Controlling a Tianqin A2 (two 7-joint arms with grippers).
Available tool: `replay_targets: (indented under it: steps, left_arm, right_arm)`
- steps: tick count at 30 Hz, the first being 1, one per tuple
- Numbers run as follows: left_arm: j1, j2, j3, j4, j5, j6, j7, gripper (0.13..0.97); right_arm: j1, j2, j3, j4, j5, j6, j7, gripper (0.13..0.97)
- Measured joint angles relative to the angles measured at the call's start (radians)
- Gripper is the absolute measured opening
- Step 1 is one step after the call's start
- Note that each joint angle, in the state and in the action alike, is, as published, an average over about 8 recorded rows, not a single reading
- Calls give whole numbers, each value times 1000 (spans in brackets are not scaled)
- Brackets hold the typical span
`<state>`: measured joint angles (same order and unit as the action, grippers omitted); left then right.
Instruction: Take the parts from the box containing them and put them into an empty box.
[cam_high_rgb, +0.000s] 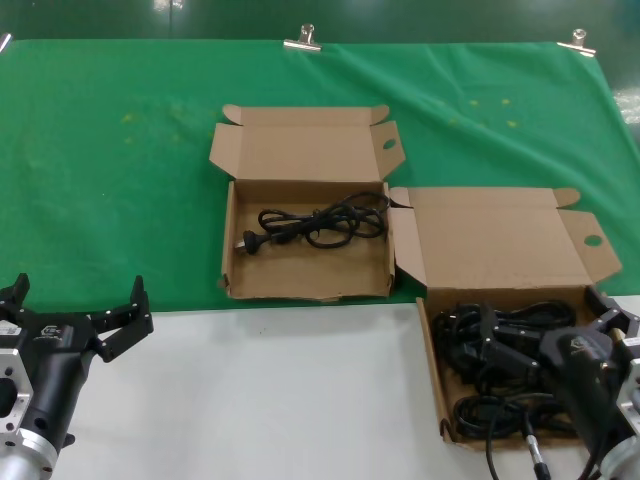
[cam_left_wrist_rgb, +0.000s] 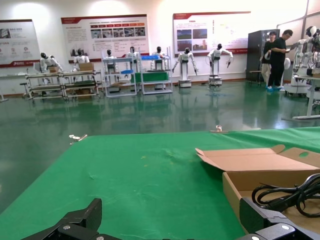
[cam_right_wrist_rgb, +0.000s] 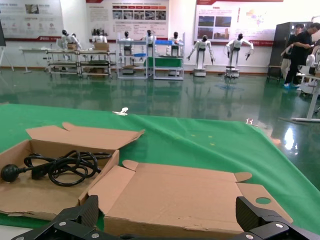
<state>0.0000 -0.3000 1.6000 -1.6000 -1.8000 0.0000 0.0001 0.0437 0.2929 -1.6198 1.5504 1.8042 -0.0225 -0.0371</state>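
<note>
The right gripper (cam_high_rgb: 600, 335) is hovering low over the near-right box containing them (cam_high_rgb: 432, 350), its fingers spread wide and holding nothing. To do this grab well, it should be dropping straight onto 1 bundle's thick middle, closing around the whole coil so no loops are dragging neighbours. The parts (cam_high_rgb: 500, 350) are lying tangled here, black and glossy; 1 cord (cam_high_rgb: 320, 222) is lying in the far-left box (cam_high_rgb: 232, 250). The left gripper (cam_high_rgb: 75, 320) is waiting open, near left.

2 cardboard boxes (cam_high_rgb: 308, 285) (cam_high_rgb: 430, 345), 3 binder clips (cam_high_rgb: 303, 40) (cam_high_rgb: 577, 44), several cords (cam_high_rgb: 505, 365).
</note>
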Motion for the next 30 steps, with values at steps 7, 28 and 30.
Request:
replay_targets:
  steps: [7,28,30]
  left_arm:
    - [0,0,0,0,0,0,0,966]
    - [0,0,0,0,0,0,0,966]
    - [0,0,0,0,0,0,0,966]
  right_arm:
    - [0,0,0,0,0,0,0,966]
    - [0,0,0,0,0,0,0,966]
    - [0,0,0,0,0,0,0,966]
